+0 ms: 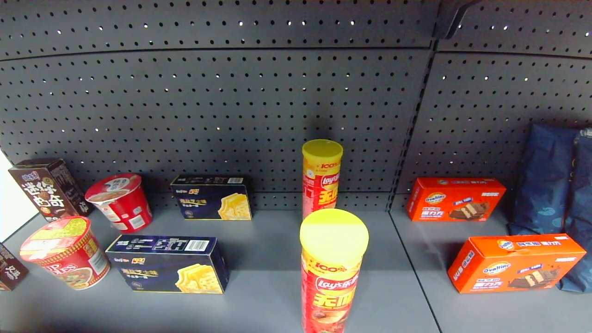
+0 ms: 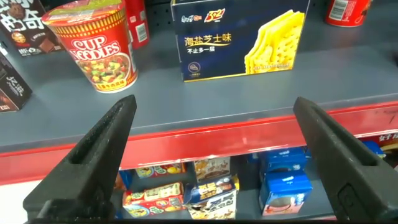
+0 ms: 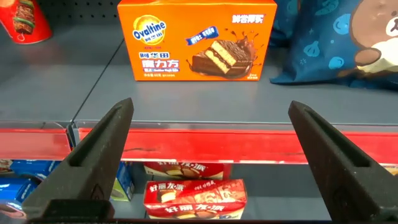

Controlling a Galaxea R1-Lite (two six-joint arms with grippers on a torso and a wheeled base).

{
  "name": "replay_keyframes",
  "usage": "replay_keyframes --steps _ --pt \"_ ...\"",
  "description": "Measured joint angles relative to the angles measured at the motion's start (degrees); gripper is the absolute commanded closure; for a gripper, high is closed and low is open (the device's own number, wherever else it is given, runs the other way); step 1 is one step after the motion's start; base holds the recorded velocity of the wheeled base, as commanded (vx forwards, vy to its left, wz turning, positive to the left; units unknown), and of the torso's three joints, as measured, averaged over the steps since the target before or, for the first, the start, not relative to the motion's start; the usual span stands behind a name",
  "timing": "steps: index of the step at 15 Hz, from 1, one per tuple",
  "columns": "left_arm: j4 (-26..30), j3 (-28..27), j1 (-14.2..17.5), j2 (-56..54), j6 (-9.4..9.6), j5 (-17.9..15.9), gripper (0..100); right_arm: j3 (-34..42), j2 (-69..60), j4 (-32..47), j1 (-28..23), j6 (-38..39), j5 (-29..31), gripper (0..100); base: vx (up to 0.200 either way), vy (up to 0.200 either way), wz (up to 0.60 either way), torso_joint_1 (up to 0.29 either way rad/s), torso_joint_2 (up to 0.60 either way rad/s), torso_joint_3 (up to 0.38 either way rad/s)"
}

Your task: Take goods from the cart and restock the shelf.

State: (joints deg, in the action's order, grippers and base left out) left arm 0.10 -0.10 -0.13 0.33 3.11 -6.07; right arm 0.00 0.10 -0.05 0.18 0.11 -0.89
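I had the left gripper [image 2: 214, 104] poised before the grey metal shelf [image 1: 277, 277], its two black fingers spread wide and holding nothing, facing a navy cardboard cracker box [image 2: 241, 38] and a red paper noodle cup [image 2: 99, 46] that stood behind the shelf's red front strip [image 2: 205, 138]. The right gripper [image 3: 210, 106] was equally wide open and empty, facing an orange cardboard cake box [image 3: 196, 40] beside a dark blue plastic bag [image 3: 311, 50]. From the head camera, a tall red crisp tube [image 1: 330, 277] with a yellow lid stood upright near the front of the shelf, a second such tube [image 1: 321, 180] behind it, close to the perforated back panel [image 1: 231, 101].
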Motion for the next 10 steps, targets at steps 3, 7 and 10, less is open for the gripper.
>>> replay_keyframes --steps 3,7,10 --pt "0.0 0.0 0.0 -0.02 0.04 0.0 0 0.0 -0.07 -0.05 -0.05 0.05 -0.01 0 0.0 0.0 0.0 0.0 0.0 0.0" --pt "-0.07 0.0 0.0 0.0 0.0 0.02 0 0.0 -0.1 -0.17 -0.13 -0.01 -0.04 0 0.0 0.0 0.0 0.0 0.0 0.0" --pt "-0.05 0.0 -0.02 0.02 -0.02 0.0 0 0.0 -0.1 -0.17 -0.13 -0.01 -0.06 0 0.0 0.0 0.0 0.0 0.0 0.0"
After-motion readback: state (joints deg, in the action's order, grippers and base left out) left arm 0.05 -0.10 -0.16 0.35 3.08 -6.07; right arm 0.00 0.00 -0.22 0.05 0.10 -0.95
